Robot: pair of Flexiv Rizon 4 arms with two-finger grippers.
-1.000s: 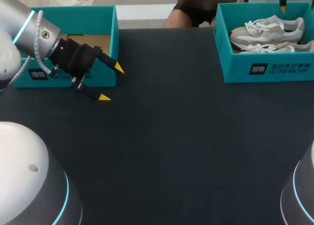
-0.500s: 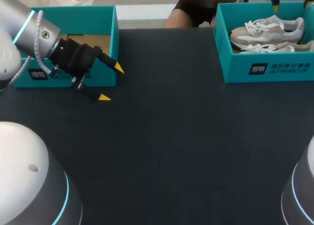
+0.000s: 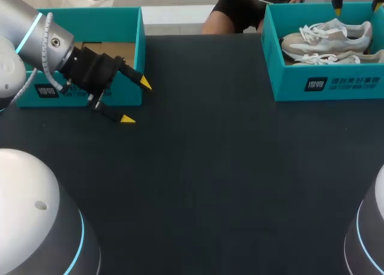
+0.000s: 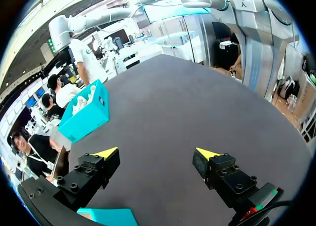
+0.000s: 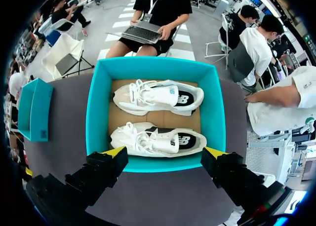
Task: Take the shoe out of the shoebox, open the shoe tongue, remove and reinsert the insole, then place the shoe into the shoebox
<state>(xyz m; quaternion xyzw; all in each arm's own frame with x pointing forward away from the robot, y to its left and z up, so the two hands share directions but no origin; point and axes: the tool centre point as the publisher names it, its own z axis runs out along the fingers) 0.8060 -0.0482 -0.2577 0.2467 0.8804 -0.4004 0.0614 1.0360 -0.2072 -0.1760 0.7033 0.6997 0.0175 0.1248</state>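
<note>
Shoebox (image 3: pixel 327 86), teal and lidless, at the far right of the black table (image 3: pixel 210 167), with both white shoes (image 5: pixel 158 96) inside it, standing on their soles, one behind the other on the cardboard floor. Dark print, a small logo block and a line of characters, runs along its near wall. Each shoe carries a white logo on its dark insole.

From above, the near wall cuts off most of the nearer shoe.

The right gripper (image 5: pixel 165 152) hangs over the box's near edge with its yellow-tipped fingers spread wide and nothing between them. From overhead its arm shows only as a grey shell at the near corner.

At the far left stands a second teal box (image 3: pixel 108 23), open-topped, its black label largely covered by the left arm (image 3: pixel 30 35). The left gripper (image 3: pixel 137 101) sits by that box's near right corner, fingers likewise wide apart and empty. It points down at bare tabletop.
</note>
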